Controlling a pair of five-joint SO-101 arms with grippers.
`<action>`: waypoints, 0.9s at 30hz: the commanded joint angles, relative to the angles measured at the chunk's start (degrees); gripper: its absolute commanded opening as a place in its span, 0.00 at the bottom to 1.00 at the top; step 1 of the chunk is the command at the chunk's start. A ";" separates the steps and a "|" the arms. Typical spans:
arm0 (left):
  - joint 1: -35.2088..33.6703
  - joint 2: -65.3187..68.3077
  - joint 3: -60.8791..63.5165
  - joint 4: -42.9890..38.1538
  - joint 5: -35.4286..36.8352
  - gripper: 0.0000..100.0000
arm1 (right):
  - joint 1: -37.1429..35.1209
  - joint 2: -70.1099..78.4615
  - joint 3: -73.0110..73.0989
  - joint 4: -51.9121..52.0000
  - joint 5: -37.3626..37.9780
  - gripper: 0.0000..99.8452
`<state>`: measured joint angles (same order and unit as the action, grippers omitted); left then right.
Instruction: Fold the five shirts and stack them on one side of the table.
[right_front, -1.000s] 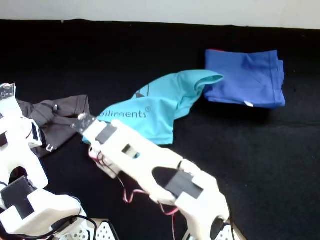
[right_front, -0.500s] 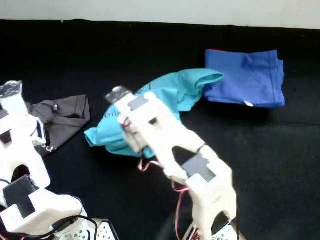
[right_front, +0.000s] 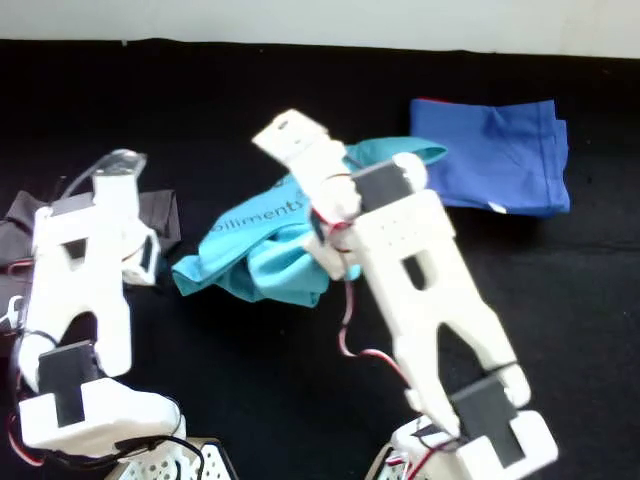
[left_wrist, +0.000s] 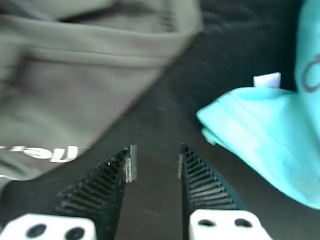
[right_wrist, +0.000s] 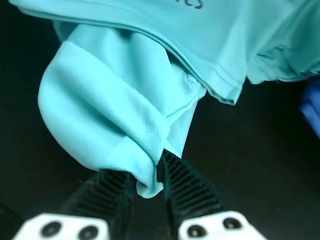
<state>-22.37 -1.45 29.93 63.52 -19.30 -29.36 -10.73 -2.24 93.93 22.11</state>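
My right gripper (right_wrist: 160, 161) is closed tight on a doubled edge of the teal shirt (right_front: 250, 255), and the cloth hangs from the jaws in a loose loop. I judge it is held this way so that this edge can be carried over the rest of the shirt to make a fold. The lifted part is bunched over the middle of the shirt.

The left gripper (left_wrist: 155, 161) is moderately open with nothing in it. It hovers over the bare table (right_front: 560, 320) between the grey shirt (left_wrist: 75, 65) and the near corner of the teal shirt. I think it is placed there to take or pin that corner.

The teal shirt lies in the middle of the table. Its long axis runs diagonally, from the corner near the grey shirt toward the far end, which reaches the edge of the blue shirt (right_front: 490, 155). The blue shirt is already folded and lies on the right side.
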 joint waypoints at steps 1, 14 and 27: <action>3.56 -0.57 -2.59 3.08 -0.53 0.15 | 6.37 -7.52 -2.24 0.84 3.69 0.01; 21.93 -0.48 -5.41 17.49 -0.62 0.15 | 22.02 -13.32 -9.36 -9.27 3.25 0.01; 30.64 -0.48 -8.04 16.62 -0.26 0.15 | 15.52 -10.42 -10.51 -14.29 -2.81 0.01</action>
<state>7.43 -1.45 25.45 80.31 -19.30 -14.24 -21.27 -9.63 81.45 20.18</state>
